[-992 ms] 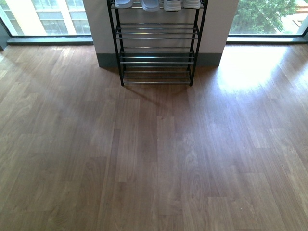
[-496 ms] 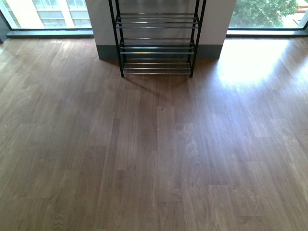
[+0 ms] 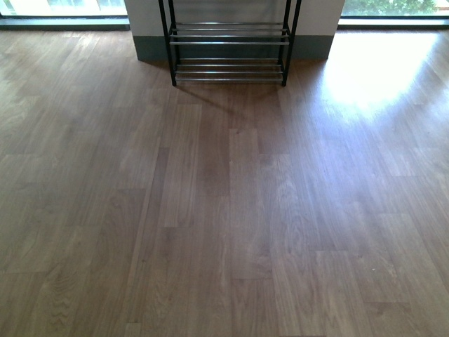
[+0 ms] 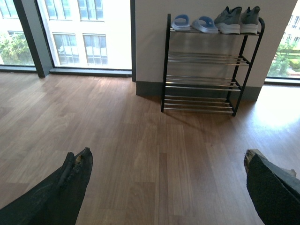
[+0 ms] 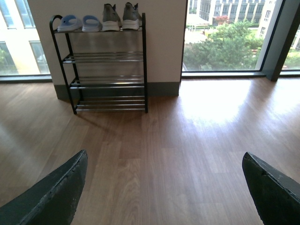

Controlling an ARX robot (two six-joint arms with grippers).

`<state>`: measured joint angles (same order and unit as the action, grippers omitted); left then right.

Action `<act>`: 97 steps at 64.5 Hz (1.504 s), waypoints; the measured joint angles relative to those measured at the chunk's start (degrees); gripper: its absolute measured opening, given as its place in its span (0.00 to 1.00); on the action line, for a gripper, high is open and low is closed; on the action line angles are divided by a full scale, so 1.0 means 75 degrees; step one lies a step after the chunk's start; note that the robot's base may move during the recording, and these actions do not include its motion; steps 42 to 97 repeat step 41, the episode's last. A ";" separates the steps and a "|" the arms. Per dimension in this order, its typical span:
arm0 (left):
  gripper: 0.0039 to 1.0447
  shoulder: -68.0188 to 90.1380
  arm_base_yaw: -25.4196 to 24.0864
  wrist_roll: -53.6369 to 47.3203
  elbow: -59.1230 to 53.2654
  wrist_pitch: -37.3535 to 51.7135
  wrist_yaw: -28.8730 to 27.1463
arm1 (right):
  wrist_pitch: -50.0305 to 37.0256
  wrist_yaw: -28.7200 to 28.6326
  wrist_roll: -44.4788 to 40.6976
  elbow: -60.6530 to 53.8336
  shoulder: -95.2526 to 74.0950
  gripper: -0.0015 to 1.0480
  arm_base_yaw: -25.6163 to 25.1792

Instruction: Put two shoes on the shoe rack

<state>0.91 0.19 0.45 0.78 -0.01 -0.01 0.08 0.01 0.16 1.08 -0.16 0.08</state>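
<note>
The floor (image 3: 224, 210) is brown wood planks, smooth, with a soft shine where window light falls on it. The shoe rack (image 4: 206, 65) has a black metal frame and thin, shiny silver bars. The grey sneakers (image 4: 236, 19) look like soft knit cloth with white soles. The pale blue slides (image 4: 193, 23) look like smooth rubber. The left tool's fingers (image 4: 70, 183) are dark, matt and rough at the edges.

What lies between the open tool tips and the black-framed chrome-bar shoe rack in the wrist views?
Only bare brown wood-plank floor separates the right tool from the black-framed chrome-bar shoe rack; the left wrist view shows the same for the left tool.
</note>
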 joint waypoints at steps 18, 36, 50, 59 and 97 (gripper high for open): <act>0.91 0.0000 0.0000 0.0000 0.0000 0.0000 0.0000 | 0.0000 0.0003 0.0000 0.0000 0.0000 0.91 0.0000; 0.91 0.0000 0.0000 0.0000 0.0000 0.0000 0.0000 | 0.0000 0.0000 -0.0003 0.0000 0.0000 0.91 0.0000; 0.91 0.0000 0.0000 0.0000 0.0000 0.0000 0.0000 | 0.0000 -0.0003 -0.0003 0.0000 0.0000 0.91 0.0000; 0.91 0.0000 0.0000 0.0000 0.0000 0.0000 0.0000 | 0.0000 -0.0003 -0.0003 0.0000 0.0000 0.91 0.0000; 0.91 0.0000 0.0000 0.0000 0.0000 0.0000 0.0000 | 0.0000 -0.0003 -0.0003 0.0000 0.0000 0.91 0.0000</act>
